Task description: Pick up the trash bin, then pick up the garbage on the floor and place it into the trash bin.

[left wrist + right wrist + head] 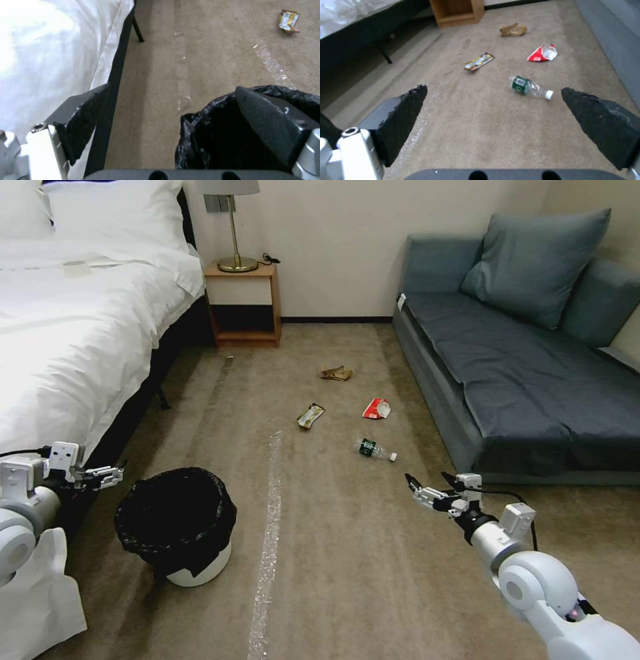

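My left gripper [110, 473] hangs spread beside the trash bin [177, 523] — not touching. Right gripper [427, 488] gapes too, near the bottle [375, 449].

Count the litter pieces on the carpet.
4, all loose on the carpet between bed and sofa: brown paper farthest, near the nightstand; yellow-green wrapper mid-floor; red-and-white packet nearer the sofa; bottle closest, just ahead of the open right pincer. None look hidden.
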You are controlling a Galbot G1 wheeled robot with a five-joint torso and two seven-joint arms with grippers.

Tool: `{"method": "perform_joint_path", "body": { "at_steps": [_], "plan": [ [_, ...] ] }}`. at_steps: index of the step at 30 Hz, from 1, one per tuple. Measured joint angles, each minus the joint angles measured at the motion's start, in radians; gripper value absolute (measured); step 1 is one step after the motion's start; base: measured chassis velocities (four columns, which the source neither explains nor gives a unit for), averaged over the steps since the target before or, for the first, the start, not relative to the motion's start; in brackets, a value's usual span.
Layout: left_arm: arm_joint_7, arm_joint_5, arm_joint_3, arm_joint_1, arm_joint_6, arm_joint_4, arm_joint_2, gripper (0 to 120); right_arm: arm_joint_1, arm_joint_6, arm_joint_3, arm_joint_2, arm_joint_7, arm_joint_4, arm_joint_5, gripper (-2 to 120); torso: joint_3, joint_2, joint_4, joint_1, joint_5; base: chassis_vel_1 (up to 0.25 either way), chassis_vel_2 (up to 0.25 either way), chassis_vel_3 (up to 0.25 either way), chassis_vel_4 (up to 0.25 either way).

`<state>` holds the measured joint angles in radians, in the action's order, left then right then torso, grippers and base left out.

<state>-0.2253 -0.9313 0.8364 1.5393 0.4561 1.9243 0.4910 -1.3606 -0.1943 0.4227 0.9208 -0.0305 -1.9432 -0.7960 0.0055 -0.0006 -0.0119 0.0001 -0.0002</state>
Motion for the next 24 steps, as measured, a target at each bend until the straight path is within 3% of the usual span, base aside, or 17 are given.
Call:
{"method": "perform_joint_path", "body": {
  "at_steps": [10,16,24],
  "plan": [
    [0.007,0.002,0.008,-0.004,-0.008,0.022,-0.035,100,-0.012,0.005,0.01,0.014,0.005,0.003,0.009,100,0.0,0.0,-0.0003,0.0,0.0003,0.0,0.0,0.0,0.0],
    [0.029,0.006,0.023,0.004,-0.046,0.047,-0.032,100,-0.013,0.001,0.012,0.002,0.003,-0.006,0.007,100,0.0,0.0,-0.0002,0.0,0.0003,0.0,0.0,0.0,0.0],
    [0.032,0.005,0.028,0.011,-0.049,0.072,-0.033,100,-0.021,-0.007,0.03,-0.013,0.0,-0.026,-0.002,100,0.0,0.0,-0.0002,0.0,0.0003,0.0,0.0,0.0,0.0]
  ]
}}
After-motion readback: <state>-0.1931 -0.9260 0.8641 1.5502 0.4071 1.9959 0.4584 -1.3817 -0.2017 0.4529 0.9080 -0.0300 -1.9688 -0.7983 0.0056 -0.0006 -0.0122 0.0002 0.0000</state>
